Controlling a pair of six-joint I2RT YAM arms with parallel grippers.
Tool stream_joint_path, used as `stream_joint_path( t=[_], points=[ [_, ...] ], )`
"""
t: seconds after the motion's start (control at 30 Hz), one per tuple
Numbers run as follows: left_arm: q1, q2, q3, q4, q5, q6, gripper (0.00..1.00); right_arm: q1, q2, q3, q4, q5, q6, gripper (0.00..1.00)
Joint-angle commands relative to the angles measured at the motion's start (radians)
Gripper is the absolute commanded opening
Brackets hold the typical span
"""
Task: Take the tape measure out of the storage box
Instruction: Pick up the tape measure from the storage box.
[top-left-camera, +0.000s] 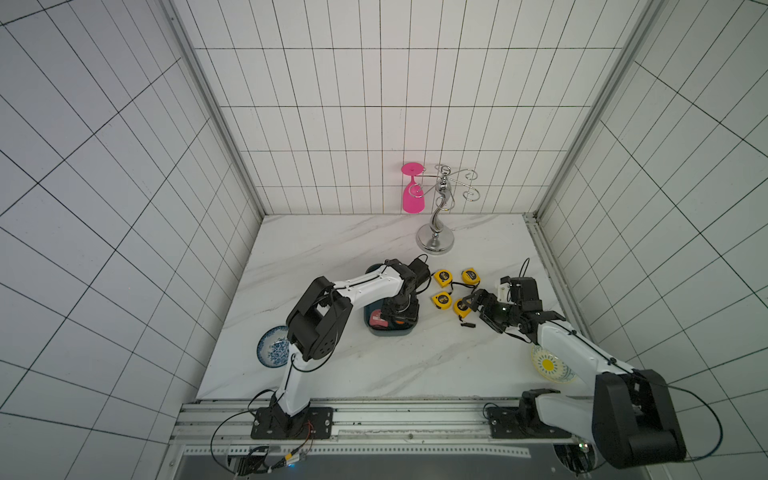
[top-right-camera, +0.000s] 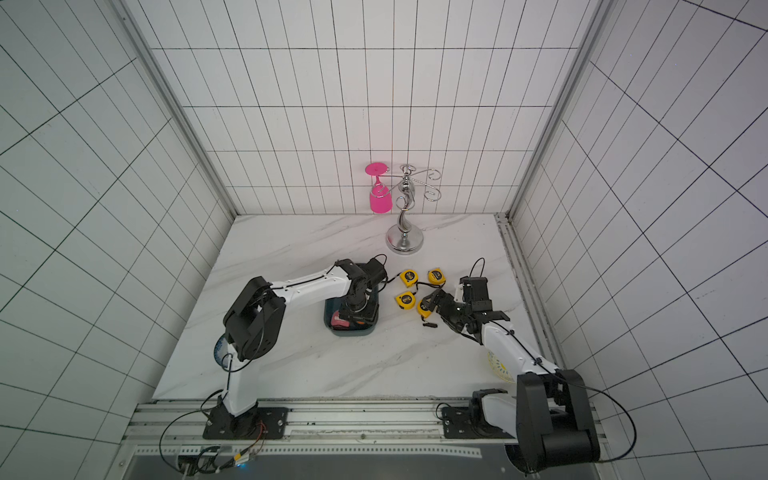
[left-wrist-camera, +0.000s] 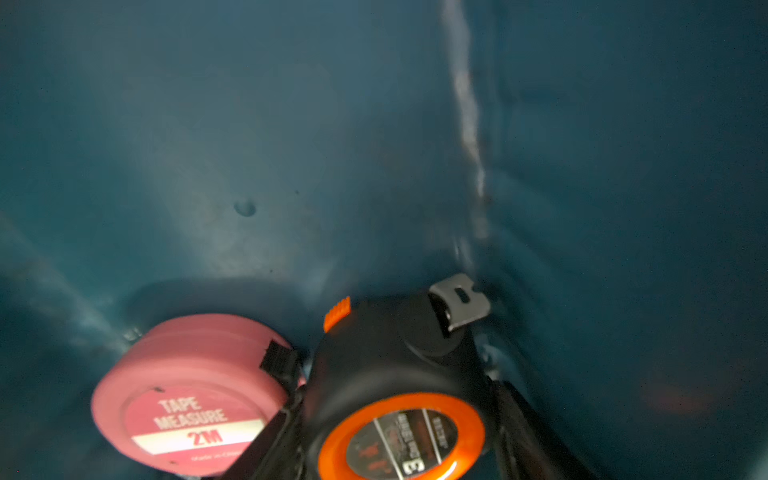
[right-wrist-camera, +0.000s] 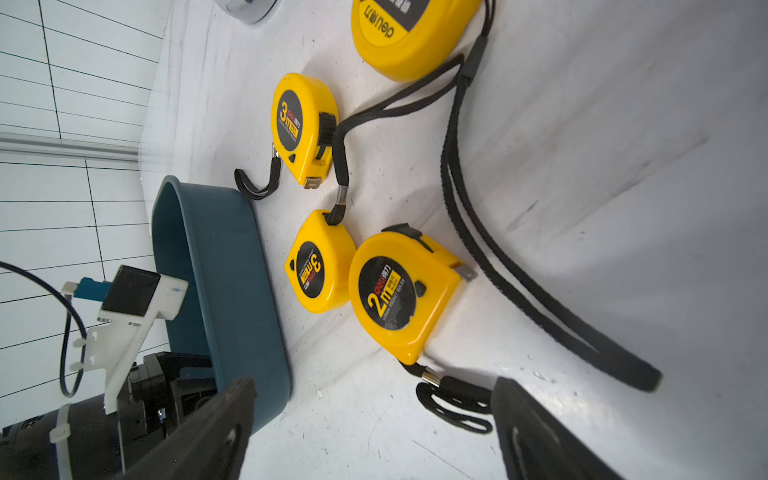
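Note:
The dark teal storage box (top-left-camera: 390, 332) sits mid-table, and my left gripper (top-left-camera: 395, 318) reaches down into it. In the left wrist view, the left gripper (left-wrist-camera: 395, 395) is closing on a black and orange tape measure (left-wrist-camera: 395, 365) on the box floor (left-wrist-camera: 249, 166). A pink tape measure (left-wrist-camera: 187, 395) lies beside it in the box and touches it. Several yellow tape measures (top-left-camera: 443, 277) lie on the table right of the box. My right gripper (right-wrist-camera: 372, 386) stands open and empty next to the nearest yellow one (right-wrist-camera: 399, 295).
A chrome glass rack (top-left-camera: 435, 237) with a pink glass (top-left-camera: 412, 195) hanging on it stands at the back. A blue patterned bowl (top-left-camera: 273, 347) sits at the front left and a yellow one (top-left-camera: 548, 365) under the right arm. Black wrist straps (right-wrist-camera: 478, 257) trail across the table.

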Motion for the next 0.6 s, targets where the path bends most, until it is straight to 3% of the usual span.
stream_joint_path(
  t=[0.0,0.23,0.4,0.57],
  points=[
    [-0.002,0.029,0.022,0.025,-0.014,0.012,0.62,-0.015,-0.008,0.038,0.012,-0.006,0.000,0.93],
    [0.004,-0.006,0.026,0.018,-0.026,-0.002,0.39,-0.016,-0.009,0.033,0.019,-0.011,0.003,0.92],
    [0.027,-0.072,0.014,0.014,-0.037,-0.035,0.00,-0.015,-0.009,0.030,0.039,-0.033,0.001,0.92],
    [0.063,-0.165,-0.009,0.022,-0.046,-0.093,0.00,-0.010,-0.023,0.021,0.063,-0.057,0.002,0.92]
  ],
)
